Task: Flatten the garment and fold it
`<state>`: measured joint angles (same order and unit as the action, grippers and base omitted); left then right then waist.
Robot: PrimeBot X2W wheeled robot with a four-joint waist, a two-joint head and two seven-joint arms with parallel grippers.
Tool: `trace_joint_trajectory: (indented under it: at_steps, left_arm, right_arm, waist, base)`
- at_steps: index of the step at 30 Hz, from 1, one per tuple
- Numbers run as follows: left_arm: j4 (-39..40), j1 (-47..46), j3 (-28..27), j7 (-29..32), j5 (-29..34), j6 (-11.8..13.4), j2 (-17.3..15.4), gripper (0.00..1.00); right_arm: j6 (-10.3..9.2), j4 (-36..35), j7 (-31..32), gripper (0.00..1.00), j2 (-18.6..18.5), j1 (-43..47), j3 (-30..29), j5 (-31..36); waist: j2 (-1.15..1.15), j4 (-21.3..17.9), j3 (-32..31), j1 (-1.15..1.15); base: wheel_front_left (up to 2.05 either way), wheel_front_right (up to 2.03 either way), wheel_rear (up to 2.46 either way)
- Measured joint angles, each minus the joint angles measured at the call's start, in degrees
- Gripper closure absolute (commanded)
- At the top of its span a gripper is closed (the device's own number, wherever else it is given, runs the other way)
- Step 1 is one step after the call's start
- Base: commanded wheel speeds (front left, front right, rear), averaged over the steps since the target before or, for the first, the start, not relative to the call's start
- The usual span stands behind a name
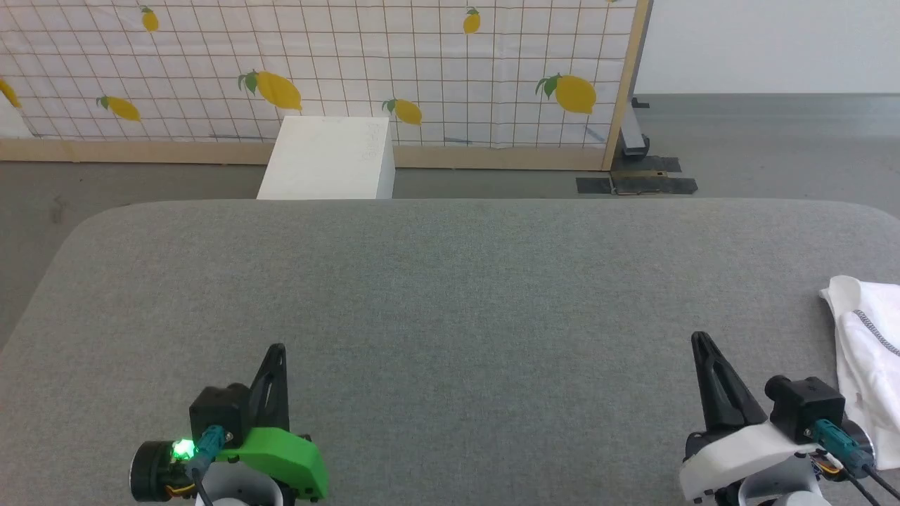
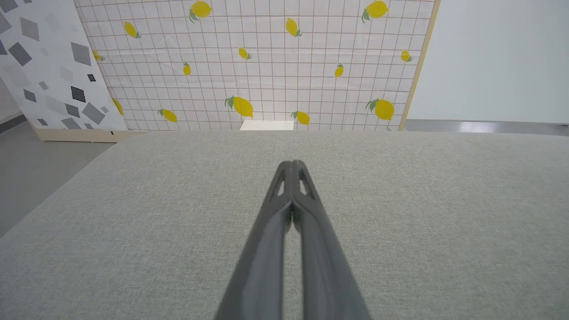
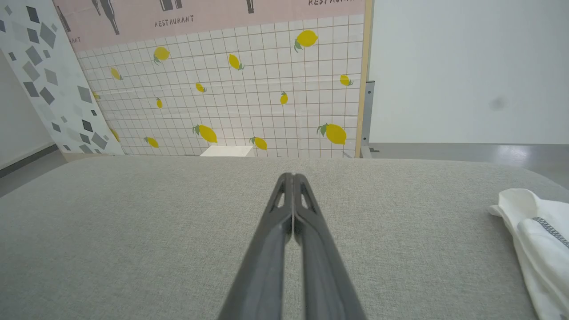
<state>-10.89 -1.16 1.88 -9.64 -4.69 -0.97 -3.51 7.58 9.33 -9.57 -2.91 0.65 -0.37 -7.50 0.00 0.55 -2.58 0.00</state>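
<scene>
Grey woven-fabric padded surface, rounded at its far corners, bare across the whole middle. Beyond its far edge stands an upright white grid-pattern panel printed with yellow lemons, wood-framed. A plain white box sits on the floor at the panel's foot, just past the surface.

White thin-fabric garment lies bunched at the right edge of the surface, partly cut off by the frame. A line of black-and-white stitching runs along one seam. It is just beside the right hand, on that hand's outer side, apart from the fingers; whether the wrist brushes it I cannot tell.

Handling, as a judgement: light, limp, no stiffness. It should drape and drag rather than shift as one piece, and may catch on the rough weave. The best hold looks like the stitched seam or the rounded corner nearest the middle — pinch an edge there, then draw it toward the bare centre to spread.

Left hand, green-bodied, low left: fingers pressed together, grasping nothing. Right hand, white-bodied, low right: likewise clenched on nothing. Both sit over bare surface — flattening not begun.
</scene>
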Motion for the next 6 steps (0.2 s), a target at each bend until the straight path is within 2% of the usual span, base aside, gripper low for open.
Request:
trace_joint_trajectory:
  at_steps: [6]
  left_arm:
    - [0.7,0.0,-0.1,0.6,0.2,0.0,0.0,1.0]
  right_arm:
    - [0.0,-0.6,0.6,1.0,0.0,0.0,0.0,0.4]
  waist:
    - [0.0,0.0,0.2,0.0]
  base:
    - [0.0,0.0,0.0]
